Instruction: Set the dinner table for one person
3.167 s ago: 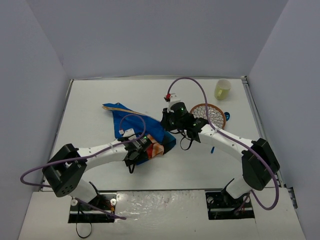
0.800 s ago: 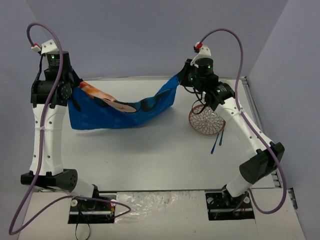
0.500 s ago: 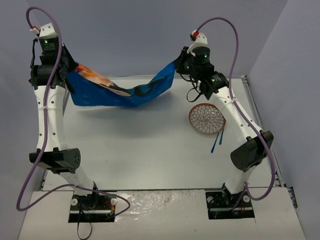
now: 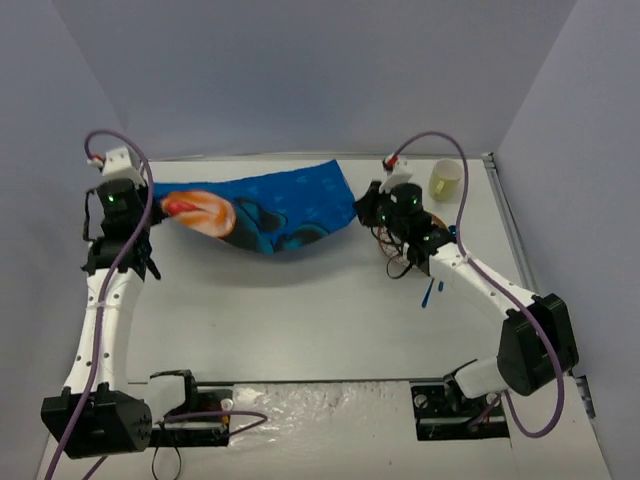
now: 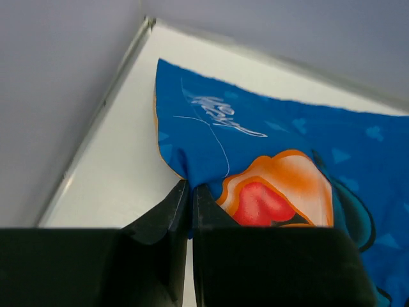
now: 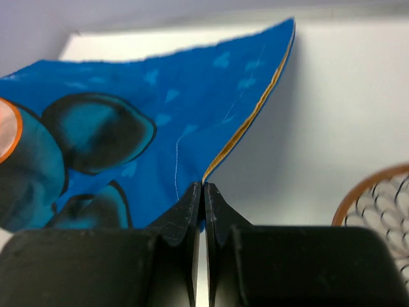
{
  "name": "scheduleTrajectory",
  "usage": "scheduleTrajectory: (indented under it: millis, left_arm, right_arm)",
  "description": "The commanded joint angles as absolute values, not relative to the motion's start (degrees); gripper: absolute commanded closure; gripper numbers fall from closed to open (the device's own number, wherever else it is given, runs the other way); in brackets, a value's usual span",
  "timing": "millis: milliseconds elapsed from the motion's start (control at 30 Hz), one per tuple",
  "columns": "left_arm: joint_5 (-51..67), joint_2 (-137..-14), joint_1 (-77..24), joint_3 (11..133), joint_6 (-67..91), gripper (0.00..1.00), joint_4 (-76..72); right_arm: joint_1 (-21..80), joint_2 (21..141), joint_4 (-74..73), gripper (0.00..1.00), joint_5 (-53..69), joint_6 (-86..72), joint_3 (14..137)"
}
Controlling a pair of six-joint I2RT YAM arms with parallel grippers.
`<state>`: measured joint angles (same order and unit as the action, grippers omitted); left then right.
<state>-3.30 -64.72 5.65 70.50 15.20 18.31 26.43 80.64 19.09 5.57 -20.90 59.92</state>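
Note:
The blue cartoon-printed placemat hangs stretched between my two grippers above the far half of the white dinner table, sagging in the middle. My left gripper is shut on its left edge, seen in the left wrist view pinching the blue cloth. My right gripper is shut on its right edge, seen in the right wrist view pinching the orange-trimmed cloth. The far corners of the mat are in the air, off the table.
A pale yellow cup stands at the back right corner. A wire basket with an orange rim sits under the right arm. A blue utensil lies on the table right of centre. Purple walls close in three sides.

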Motion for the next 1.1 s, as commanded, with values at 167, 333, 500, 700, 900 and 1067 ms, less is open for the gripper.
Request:
scheduleTrajectory:
  millis: [167,333,500,700,900,1067]
  left_arm:
    - [-7.57,-72.59,6.22,54.05,19.17,1.0,10.25]
    - [-14.49,-71.56,6.46,54.4,20.08,1.0,15.43]
    - [-19.61,-72.56,7.19,54.21,19.67,1.0,17.98]
    - [-20.96,-76.24,8.8,54.23,19.38,0.96,18.19]
    - [-21.83,-70.92,9.76,53.62,20.14,0.59,20.74]
    - [-20.84,-65.44,9.84,55.86,21.19,0.25,26.06]
  right_arm:
    - [30.23,87.02,28.34,1.0,7.14,-25.55,41.82]
    - [32.12,87.0,26.2,1.0,5.02,-26.46,40.01]
    - [32.26,86.67,24.17,1.0,3.55,-27.37,39.29]
    - [32.11,85.23,19.45,0.91,-0.07,-27.28,40.33]
    - [31.99,77.7,8.55,0.56,-5.32,-22.59,44.91]
    - [32.6,73.75,1.8,0.31,-3.67,-18.9,51.53]
